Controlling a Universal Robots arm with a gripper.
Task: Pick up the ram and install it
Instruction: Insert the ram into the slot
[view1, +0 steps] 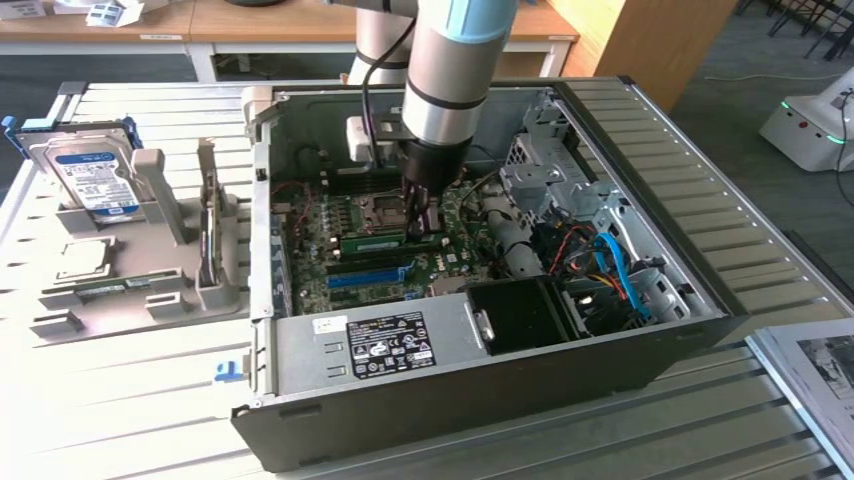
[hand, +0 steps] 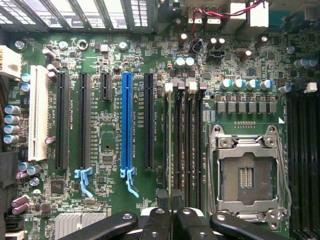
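My gripper (view1: 422, 232) reaches down inside the open computer case (view1: 574, 330), just above the motherboard. It is shut on the ram (view1: 374, 241), a thin green stick that lies level over the board beside the processor socket (view1: 378, 210). In the wrist view the ram (hand: 170, 140) is edge-on, a pale thin line running out from between the black fingertips (hand: 161, 197). It lines up with the row of dark memory slots (hand: 186, 140) next to the open socket (hand: 247, 172). I cannot tell whether the ram touches a slot.
A bright blue slot strip (hand: 127, 120) and black and white slots lie beside the memory slots. Cables, a drive cage and a black fan block (view1: 527, 315) crowd the case on the exterior view's right. A grey fixture (view1: 134, 290) holding a hard drive (view1: 94, 175) stands at the exterior view's left.
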